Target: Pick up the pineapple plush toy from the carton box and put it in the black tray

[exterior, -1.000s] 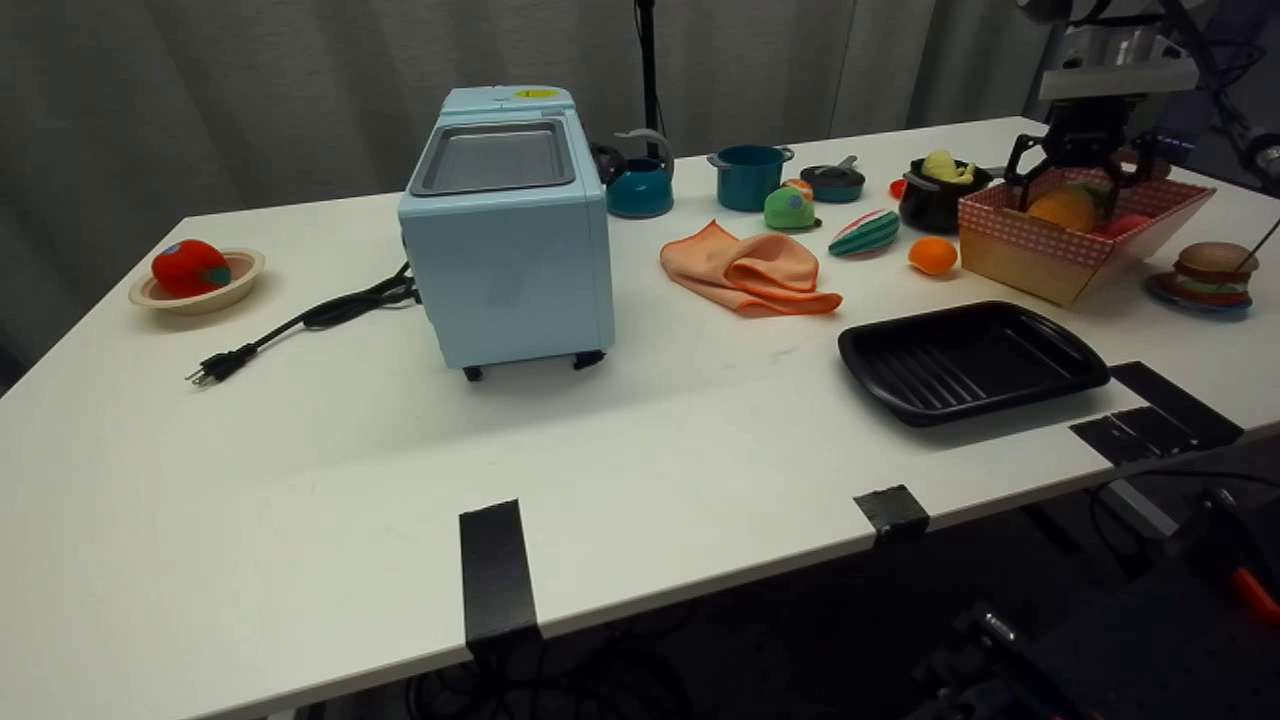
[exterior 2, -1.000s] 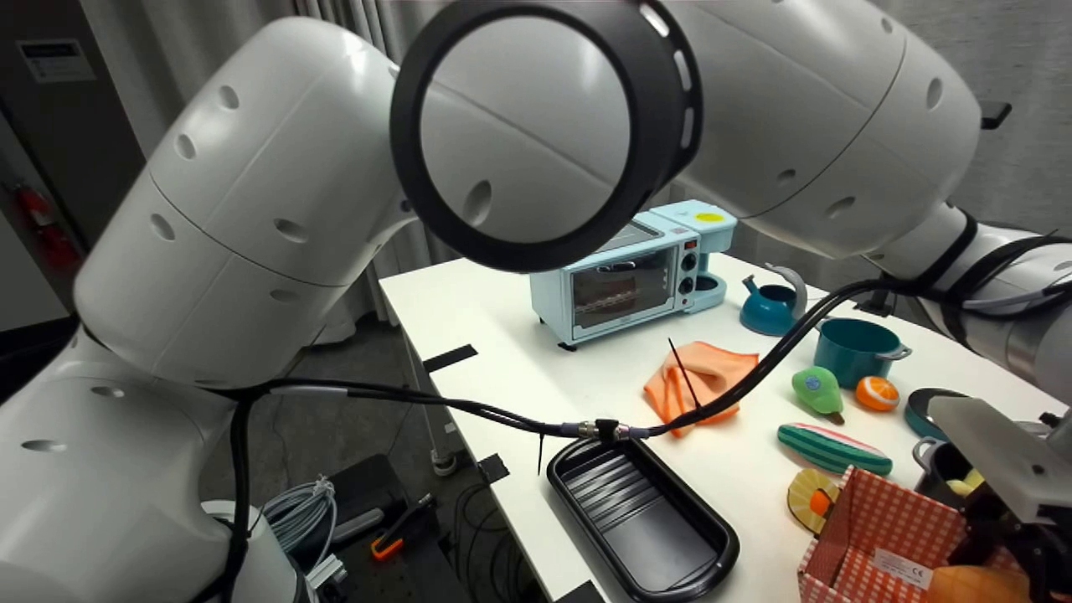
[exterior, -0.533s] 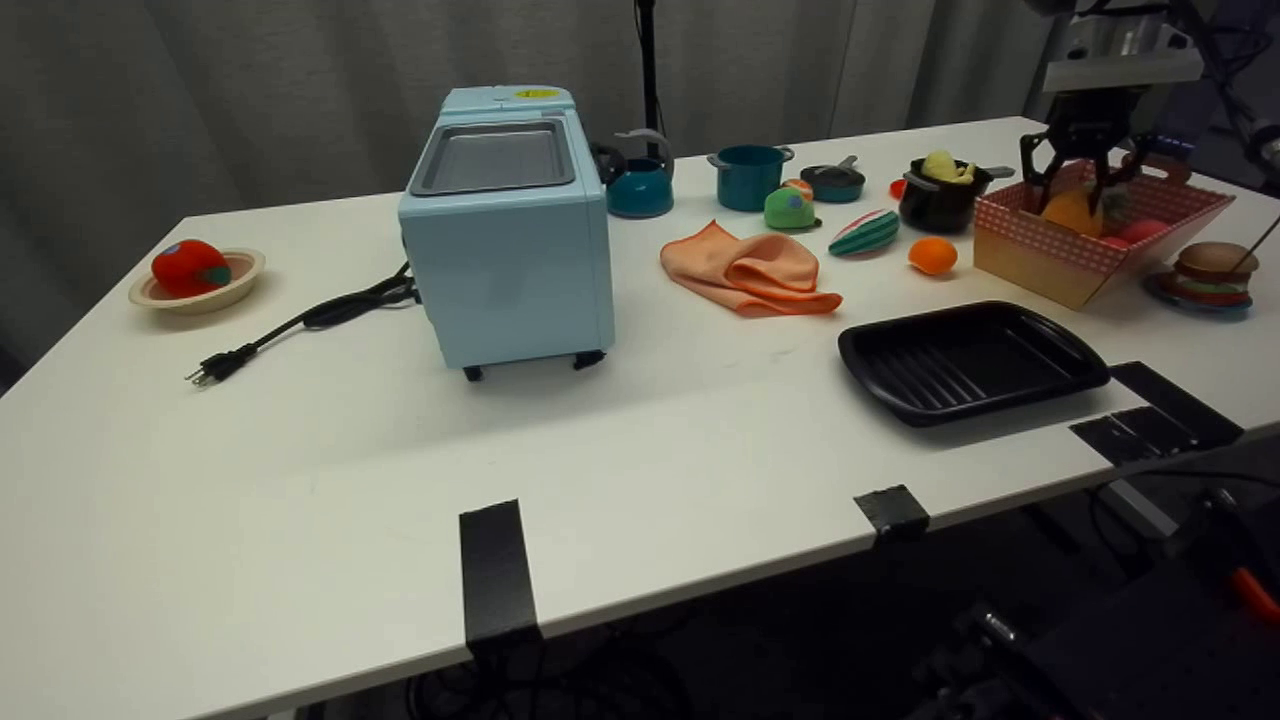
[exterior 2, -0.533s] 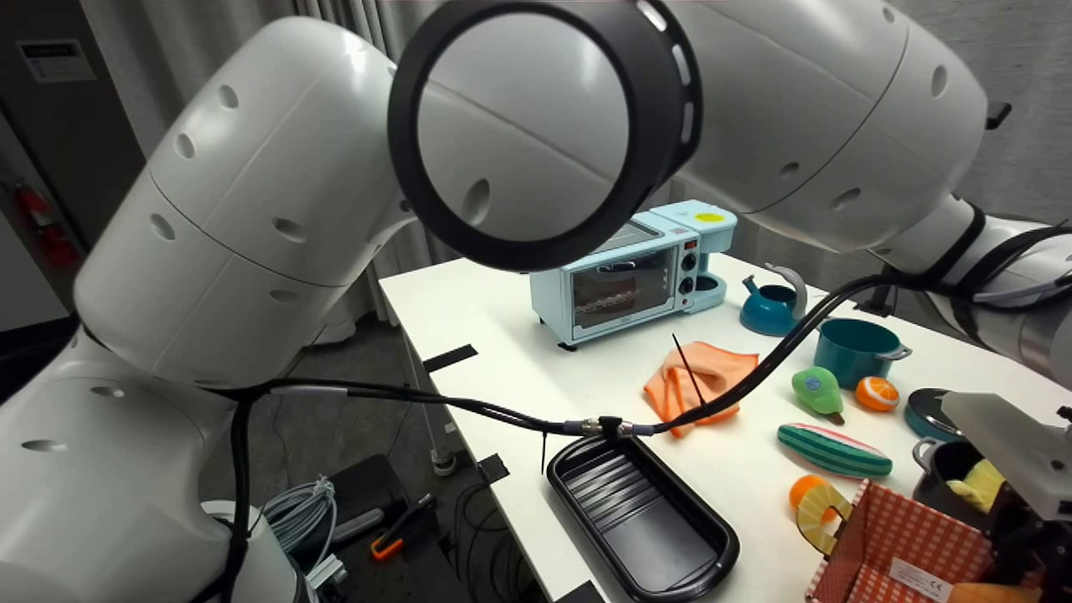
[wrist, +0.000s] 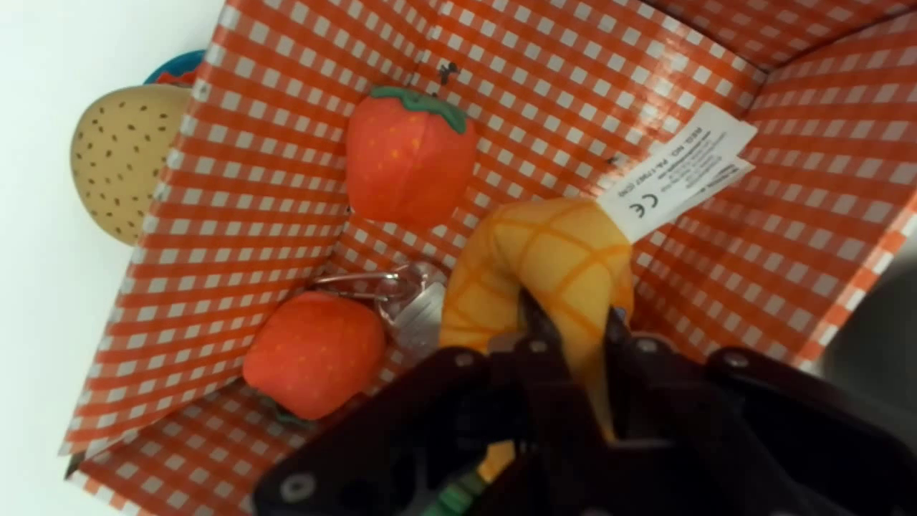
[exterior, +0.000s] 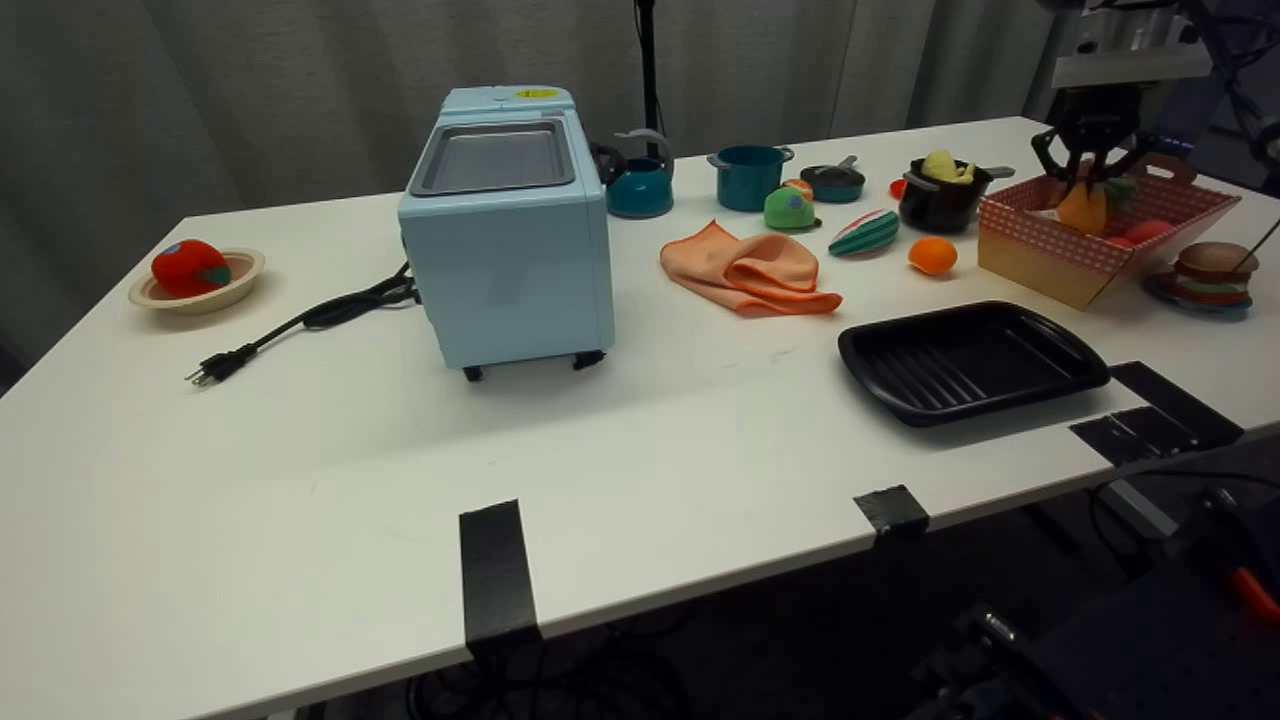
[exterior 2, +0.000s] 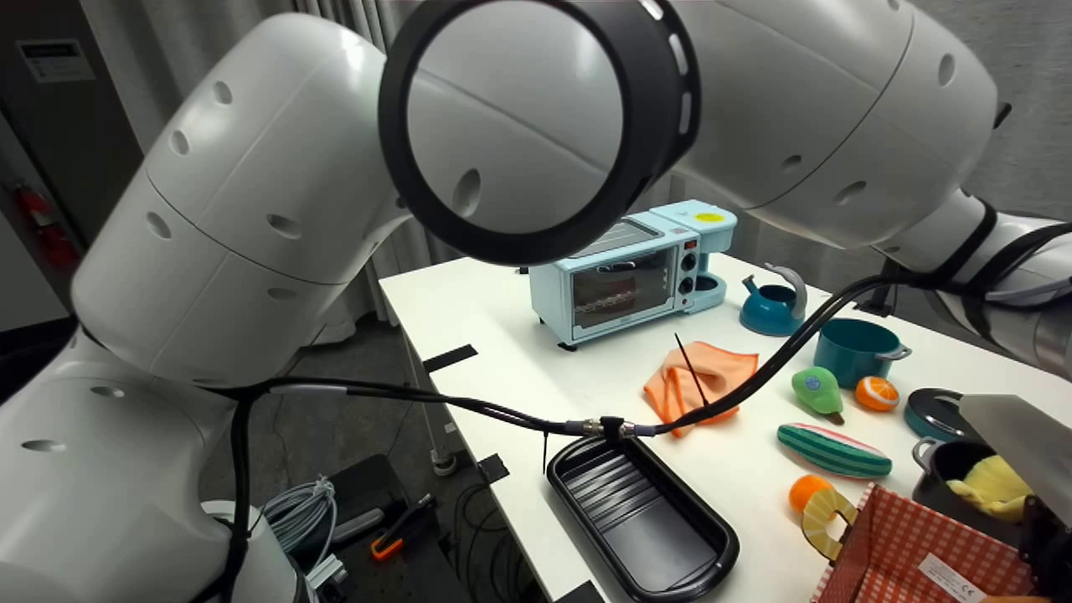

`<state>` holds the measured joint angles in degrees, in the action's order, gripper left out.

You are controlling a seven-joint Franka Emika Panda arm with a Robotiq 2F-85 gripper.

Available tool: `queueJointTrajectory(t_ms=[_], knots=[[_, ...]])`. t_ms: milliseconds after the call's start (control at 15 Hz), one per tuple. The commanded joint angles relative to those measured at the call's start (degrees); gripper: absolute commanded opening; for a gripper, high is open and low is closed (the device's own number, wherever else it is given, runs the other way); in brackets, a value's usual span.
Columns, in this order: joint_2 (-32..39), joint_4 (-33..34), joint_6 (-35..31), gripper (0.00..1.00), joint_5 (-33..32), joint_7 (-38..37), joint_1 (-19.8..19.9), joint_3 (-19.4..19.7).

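In an exterior view the tray [exterior: 972, 362] lies near; behind it, to the right, the carton box [exterior: 1035, 263] holds the pineapple plush toy [exterior: 1084, 212], how deep is unclear.

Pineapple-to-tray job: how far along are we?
Done: the grasp, it seems; in the wrist view the gripper is shut on the pineapple plush toy, its yellow body squeezed between the jaws.
In hand: the pick; the toy is gripped but inside the carton box, and whether it is off the bottom is unclear.
Left: carry it to the black tray, which stands apart from the box, and release it.
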<state>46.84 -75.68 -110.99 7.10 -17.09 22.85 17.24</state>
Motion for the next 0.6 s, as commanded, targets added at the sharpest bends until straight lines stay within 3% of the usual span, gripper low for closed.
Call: queueJointTrajectory(t_ms=[0, 533], knots=[[-5.58, -3.59, -1.93, 0.03, 0.34, 0.57, -0.35, 0.28], [-22.01, -11.01, -5.91, 0.04, 2.71, 4.85, -0.36, -1.08]])
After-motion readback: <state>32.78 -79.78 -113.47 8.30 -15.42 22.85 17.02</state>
